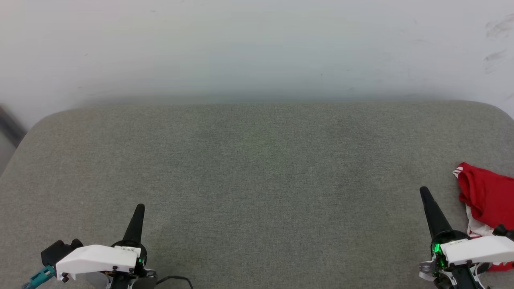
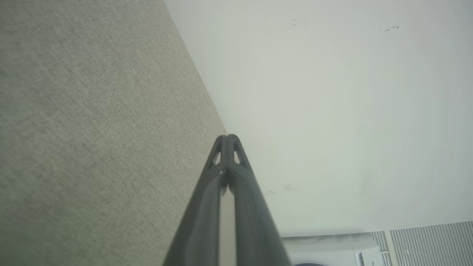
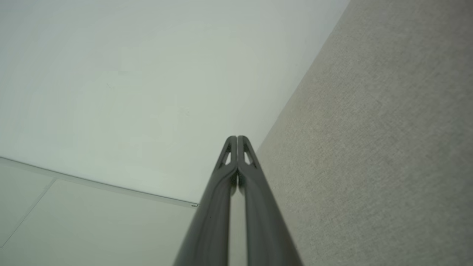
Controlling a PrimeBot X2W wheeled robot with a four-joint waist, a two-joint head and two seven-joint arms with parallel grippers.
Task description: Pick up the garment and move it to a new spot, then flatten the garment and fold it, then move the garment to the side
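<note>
Surface: a woven grey pad (image 1: pixel 257 168) with rounded far corners takes up the work area, and we start at its near edge.
Near left: the left gripper (image 1: pixel 138 210) sits low over the pad with its two dark fingers pressed together, nothing between them. Its own wrist view confirms it: the left gripper (image 2: pixel 228 138) has its tips touching and no cloth in them.
Near right: same story for the right gripper (image 1: pixel 425 194), jaws shut and empty, and the right gripper (image 3: pixel 237 139) shows tips meeting over bare fabric.
Right edge: there's the garment (image 1: pixel 488 196), red with white sleeve trim, lying on the pad just beside the right gripper and not in its grasp. It looks bunched, but the picture's edge cuts most of it off.
Middle: bare weave right across the centre of the pad.
Far: a pale wall (image 1: pixel 257 48) rises behind the pad.
Step in hand: hard to call. A shirt off at the side with both arms parked fits a heap waiting to be collected, and it equally fits a piece already set aside. How tidily it lies is hidden.
Next move: I would not name one until more of the shirt shows.
</note>
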